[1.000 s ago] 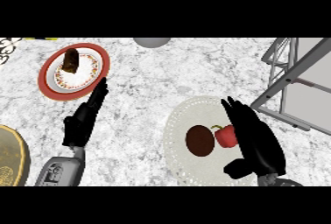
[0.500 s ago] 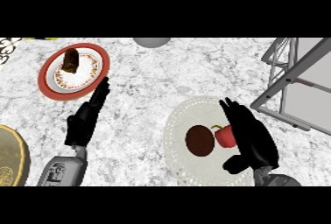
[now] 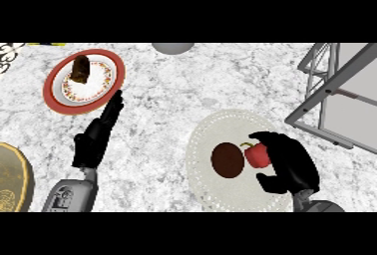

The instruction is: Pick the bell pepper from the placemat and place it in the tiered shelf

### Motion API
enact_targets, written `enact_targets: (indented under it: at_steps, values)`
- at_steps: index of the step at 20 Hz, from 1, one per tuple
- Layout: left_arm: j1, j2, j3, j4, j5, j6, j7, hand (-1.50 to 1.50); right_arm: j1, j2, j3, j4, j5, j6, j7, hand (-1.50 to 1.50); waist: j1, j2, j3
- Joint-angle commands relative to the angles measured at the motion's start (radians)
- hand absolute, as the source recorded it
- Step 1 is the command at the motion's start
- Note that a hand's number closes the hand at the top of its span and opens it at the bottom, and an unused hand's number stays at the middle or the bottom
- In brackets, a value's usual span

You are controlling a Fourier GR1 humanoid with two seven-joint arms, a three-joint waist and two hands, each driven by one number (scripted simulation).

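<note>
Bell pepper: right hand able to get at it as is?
Probably yes. The right hand is curled right beside the bell pepper on the placemat, and nothing lies between them; whether the fingers already touch it is unclear.

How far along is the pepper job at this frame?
Nothing is delivered yet. The bell pepper sits on the placemat. In hand: the right robot hand curls around it, grasp looking under way. Left: lifting it and placing it in the tiered shelf. The left robot hand rests open.
</note>
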Motion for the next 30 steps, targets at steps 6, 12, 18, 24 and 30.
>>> enact_targets:
  at_steps: [6,12,18,24,30]
  values:
    - [-0.055,-0.009,0.017,0.012,-0.003,0.004,0.042,0.0,0.007,-0.022,0.029,0.028,0.105,-0.053,-0.078,1.5,-0.001,0.0,0.0]
    - [0.002,-0.004,0.015,-0.011,-0.013,0.008,0.018,0.0,0.133,-0.217,0.006,-0.101,-0.074,0.013,-0.395,1.5,-0.028,-0.002,0.001]
    - [0.01,0.005,0.04,-0.029,0.004,0.011,0.034,0.0,0.242,-0.498,0.047,-0.132,-0.188,0.071,-0.829,1.5,-0.059,-0.01,0.006]
    - [0.04,0.019,0.058,-0.05,0.015,0.009,0.029,0.0,0.371,-0.628,-0.154,-0.117,-0.512,0.117,-1.172,1.5,-0.085,-0.009,0.006]
    - [0.051,0.017,0.051,-0.073,0.024,-0.003,0.034,0.0,0.427,-0.795,-0.402,-0.065,-0.827,0.221,-1.406,1.5,-0.082,-0.015,0.002]
